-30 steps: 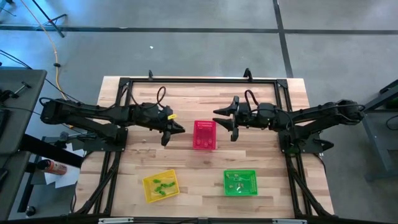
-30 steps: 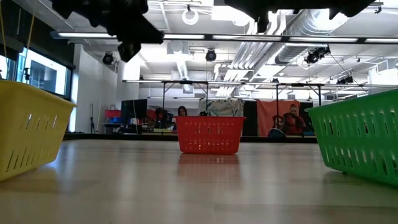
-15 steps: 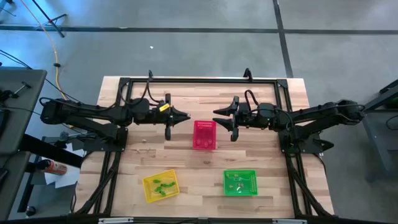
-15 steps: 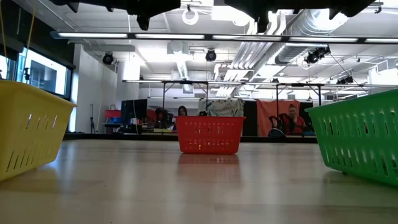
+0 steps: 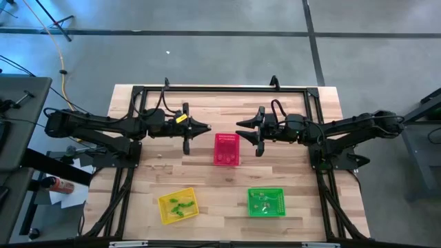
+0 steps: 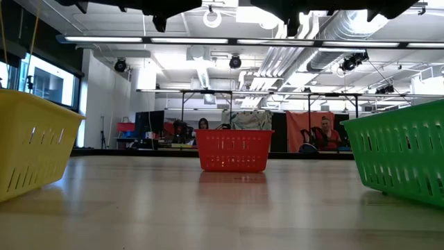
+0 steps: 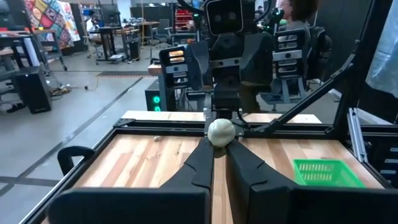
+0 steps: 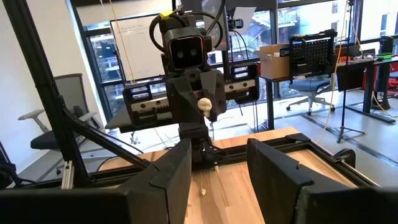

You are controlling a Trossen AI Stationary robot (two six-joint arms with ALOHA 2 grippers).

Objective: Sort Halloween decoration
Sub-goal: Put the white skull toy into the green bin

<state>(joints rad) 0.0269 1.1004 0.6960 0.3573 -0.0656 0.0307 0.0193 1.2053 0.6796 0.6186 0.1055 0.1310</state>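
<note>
We're looking at a worktop (image 5: 227,186) of pale wood strips, butcher-block style, with a smooth satin finish that throws soft reflections in the low view. The three baskets look like moulded plastic mesh: the yellow basket (image 5: 178,205), the green basket (image 5: 266,202) and the pink-red basket (image 5: 227,149), all slightly glossy. The frame (image 5: 220,89) around the worktop reads as black matt metal bars. Both arms wear dark matt casings, plastic or painted metal, we can't tell which. The left gripper's (image 7: 220,144) fingers (image 7: 247,169) are matt black and smooth, pinching a pale whitish trinket (image 7: 221,132) with a dull, faintly mottled surface. The floor (image 5: 220,55) looks like smooth grey concrete.
</note>
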